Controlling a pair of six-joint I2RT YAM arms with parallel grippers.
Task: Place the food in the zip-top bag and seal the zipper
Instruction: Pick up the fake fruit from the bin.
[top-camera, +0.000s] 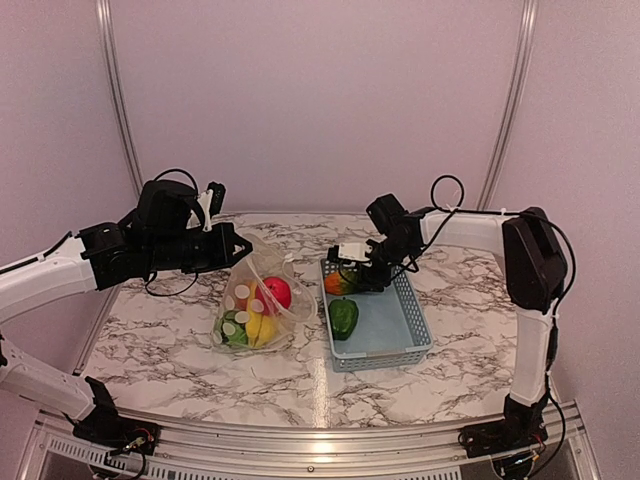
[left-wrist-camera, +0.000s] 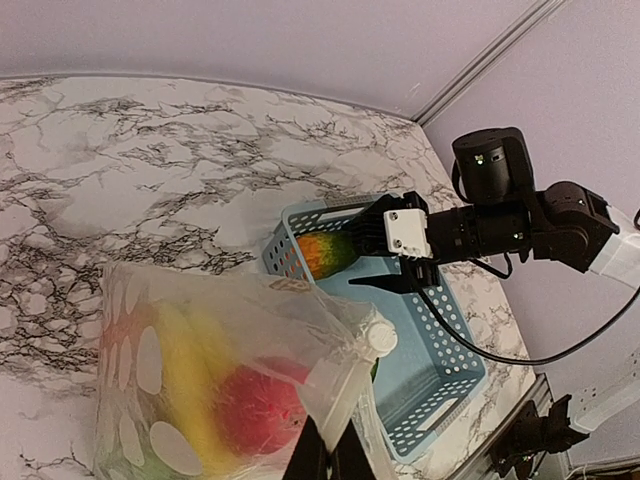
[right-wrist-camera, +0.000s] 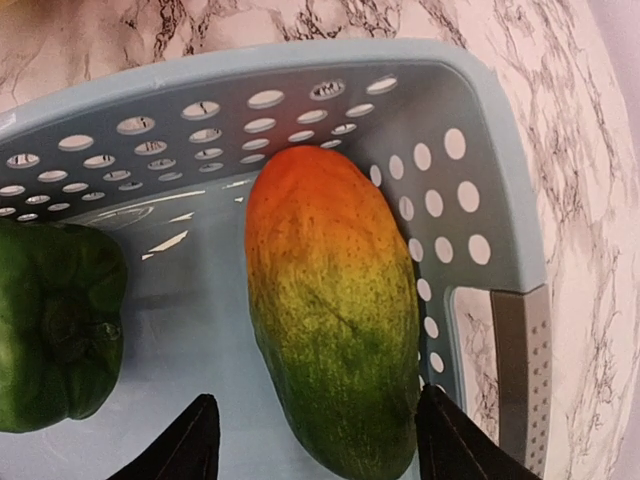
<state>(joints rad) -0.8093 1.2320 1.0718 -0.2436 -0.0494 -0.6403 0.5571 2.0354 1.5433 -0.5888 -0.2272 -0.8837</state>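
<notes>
The zip-top bag (top-camera: 255, 305) lies left of centre, its mouth raised. It holds a red apple (top-camera: 276, 292), a yellow banana (top-camera: 262, 325) and a green piece (top-camera: 235, 333). My left gripper (top-camera: 243, 245) is shut on the bag's mouth edge, pinching the zipper strip (left-wrist-camera: 352, 385) in the left wrist view (left-wrist-camera: 335, 445). An orange-and-green fruit (right-wrist-camera: 335, 310) and a green pepper (right-wrist-camera: 55, 320) lie in the light-blue basket (right-wrist-camera: 480, 150). My right gripper (right-wrist-camera: 315, 440) is open, low in the basket, one finger on each side of the orange-and-green fruit (top-camera: 338, 282).
The basket (top-camera: 400, 330) stands right of the bag, and the green pepper (top-camera: 343, 317) lies in its near left part. A white round piece (left-wrist-camera: 380, 338) sits at the end of the zipper. The marble table (top-camera: 160, 350) is walled at the back and sides.
</notes>
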